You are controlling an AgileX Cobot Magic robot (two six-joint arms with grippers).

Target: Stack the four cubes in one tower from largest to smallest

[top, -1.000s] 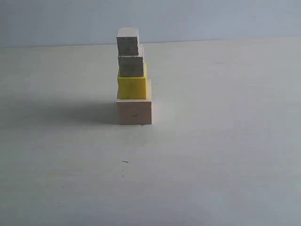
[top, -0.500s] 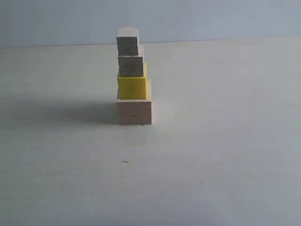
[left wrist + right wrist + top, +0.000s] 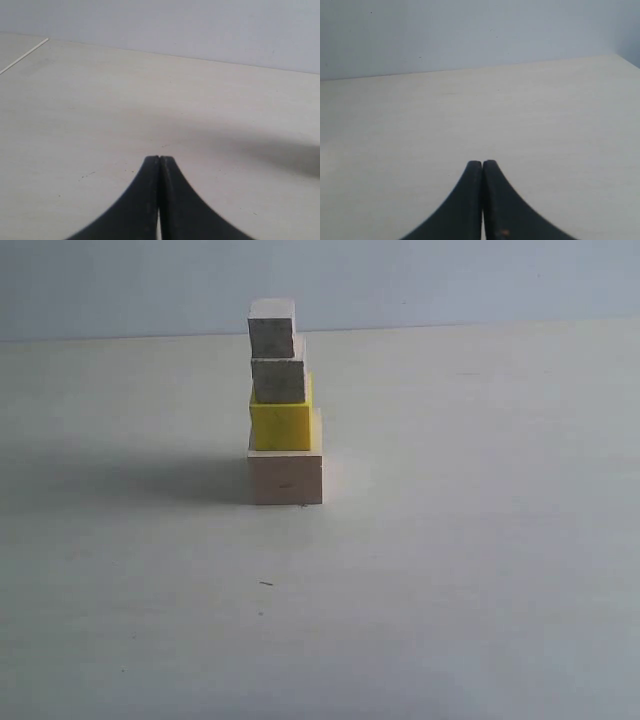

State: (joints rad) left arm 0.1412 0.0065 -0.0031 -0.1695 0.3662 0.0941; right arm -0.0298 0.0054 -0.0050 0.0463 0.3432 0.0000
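Nothing is shifting since the earlier exterior pictures: the stack is standing just where it was a second ago. The left gripper [image 3: 159, 159] is hanging above the pale worktop [image 3: 100, 100] with its two dark fingertips pressed flat together, nothing between them. The right gripper [image 3: 482, 162] is doing likewise, its tips meeting in a thin seam over the same pale surface, with a grey-blue wall [image 3: 470, 35] rising behind.

Out on the worktop, in the exterior view, the tower [image 3: 283, 400] is standing upright a little left of the middle and towards the back. The largest wooden cube [image 3: 286, 478] is resting on the worktop as the base. The yellow cube [image 3: 281, 426] is sitting on top of it, the small wooden cube [image 3: 278, 381] is sitting on the yellow one, and the smallest wooden cube [image 3: 271, 337] is crowning the column. Their left faces are lining up nearly flush, so the steps are showing on the right side. A soft shadow [image 3: 150, 480] is spreading from the base towards the left of that view.
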